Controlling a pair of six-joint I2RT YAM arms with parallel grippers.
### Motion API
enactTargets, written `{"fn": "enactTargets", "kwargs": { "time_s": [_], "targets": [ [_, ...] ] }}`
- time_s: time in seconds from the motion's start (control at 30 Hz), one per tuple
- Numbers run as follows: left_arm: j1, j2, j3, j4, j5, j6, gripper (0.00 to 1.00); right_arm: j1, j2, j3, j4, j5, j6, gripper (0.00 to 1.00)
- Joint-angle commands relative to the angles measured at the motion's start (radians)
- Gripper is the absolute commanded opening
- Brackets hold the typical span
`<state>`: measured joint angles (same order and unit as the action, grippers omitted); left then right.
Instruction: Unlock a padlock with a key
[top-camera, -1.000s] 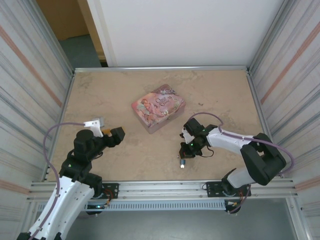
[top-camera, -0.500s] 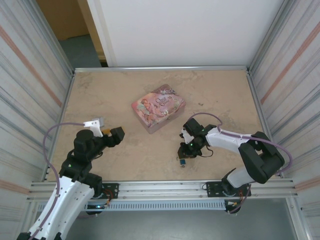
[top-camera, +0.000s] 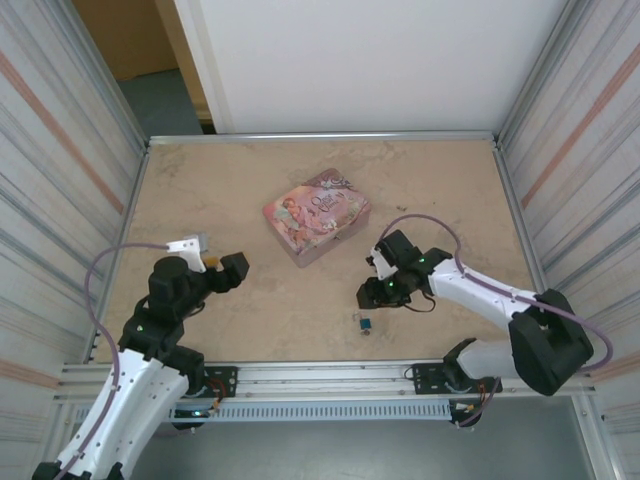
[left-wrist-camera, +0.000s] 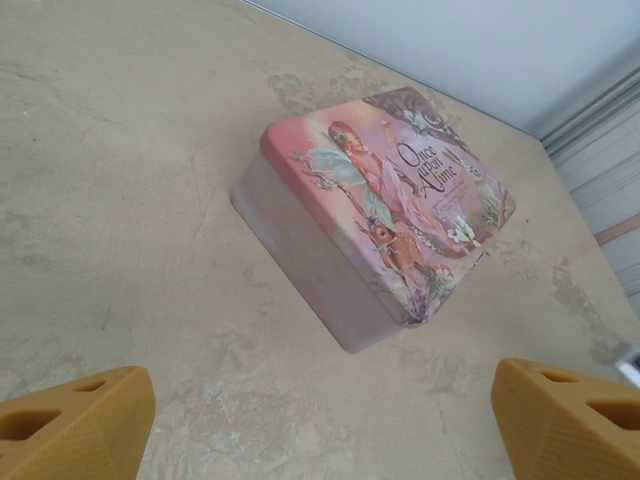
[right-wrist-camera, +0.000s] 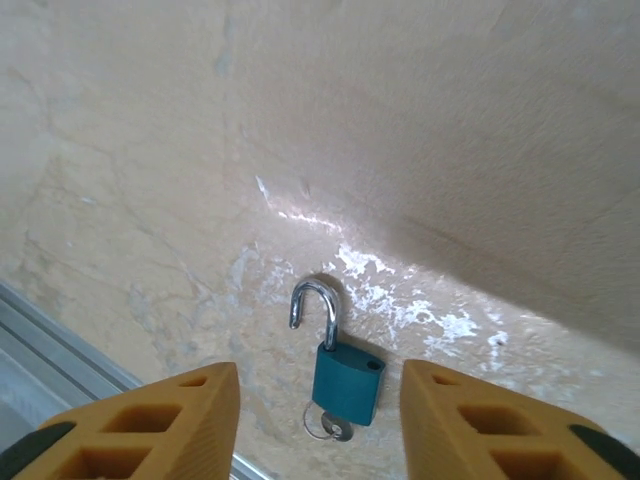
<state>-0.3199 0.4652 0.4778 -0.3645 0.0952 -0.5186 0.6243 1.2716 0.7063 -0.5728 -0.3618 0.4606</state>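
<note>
Right jaws lifted off padlock, spread; left jaws spread; tin reads "Once Upon A Time".

Left fingers spread wide, empty; right fingers parted, empty; right arm stretched inward.

Bare counter all round padlock. My right hand off it, fingers spread, nothing in gap. Rail near padlock, crowds approach from near edge. Pink tin mid-counter, blocks straight path ahead of my left hand; open counter up to tin. Side walls hem outer reach.
</note>
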Motion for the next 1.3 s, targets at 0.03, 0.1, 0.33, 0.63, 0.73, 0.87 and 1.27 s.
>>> {"fn": "enactTargets", "kwargs": {
  "time_s": [0.03, 0.1, 0.33, 0.63, 0.73, 0.87, 1.27],
  "targets": [
    [0.01, 0.007, 0.054, -0.035, -0.045, 0.047, 0.89, -0.032, -0.08, 0.037, -0.059, 0.06, -0.035, 0.51],
    [0.012, 0.005, 0.061, -0.045, -0.052, 0.057, 0.9, -0.054, -0.115, 0.037, -0.064, 0.084, -0.043, 0.58],
    [0.021, -0.005, 0.062, -0.081, -0.127, 0.069, 0.98, -0.155, -0.236, 0.009, -0.037, 0.128, -0.067, 0.72],
    [0.094, 0.02, 0.104, -0.255, -0.338, 0.036, 0.99, -0.273, -0.326, 0.013, -0.027, 0.141, -0.145, 1.0],
    [0.142, 0.018, 0.097, -0.237, -0.326, 0.045, 0.99, -0.325, -0.35, 0.019, -0.009, 0.143, -0.165, 0.99],
    [0.204, 0.028, 0.085, -0.194, -0.311, 0.057, 0.99, -0.399, -0.377, 0.017, 0.031, 0.146, -0.168, 0.99],
    [0.283, 0.137, 0.015, 0.01, -0.376, 0.121, 0.99, -0.646, -0.382, -0.1, 0.264, 0.157, -0.263, 0.99]
  ]
}}
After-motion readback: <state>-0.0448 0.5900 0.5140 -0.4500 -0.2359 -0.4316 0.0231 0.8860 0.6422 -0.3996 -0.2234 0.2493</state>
